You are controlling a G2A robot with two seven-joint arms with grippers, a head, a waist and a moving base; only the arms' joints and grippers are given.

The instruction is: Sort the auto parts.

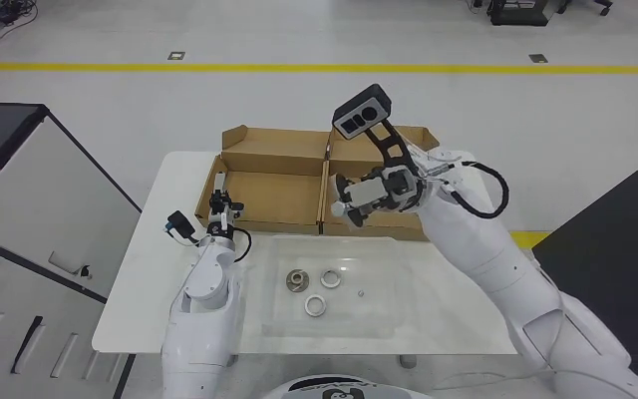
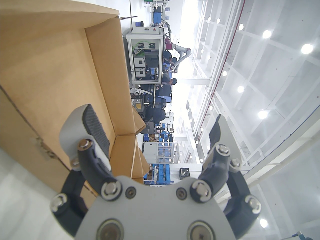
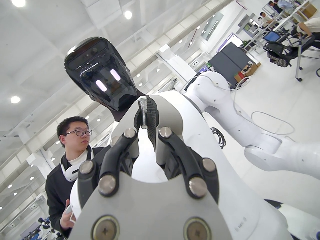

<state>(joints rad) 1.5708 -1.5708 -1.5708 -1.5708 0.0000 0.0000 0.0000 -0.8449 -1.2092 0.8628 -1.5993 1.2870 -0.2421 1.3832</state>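
1. The clear tray (image 1: 409,314) lies on the white table (image 1: 150,289), on the side nearest the robot. Everything below is placed from this tray.
2. Four loose auto parts lie inside the tray. A white ring (image 1: 316,305) sits closest to the tray's near edge. Just beyond it, a grey metal hub (image 1: 296,281) and a second white ring (image 1: 330,278) sit side by side. A small pale piece (image 1: 361,293) lies apart from these, toward the tray's right half.
3. The left gripper (image 1: 221,207) stands beyond the tray's far left corner. Its jaws are wide apart with nothing between them, and one ribbed pad (image 2: 96,126) faces a cardboard wall.
4. The right gripper (image 3: 146,112) is raised beyond the tray's far edge, near the middle of that edge. Its jaws are clamped on a threaded bolt (image 3: 143,116), which stands up between the fingertips.
5. Farthest off, beyond the tray's far edge, two open cardboard boxes stand touching side by side. The left box (image 1: 269,195) is behind the tray's left half. The right box (image 1: 349,152) is behind its right half.
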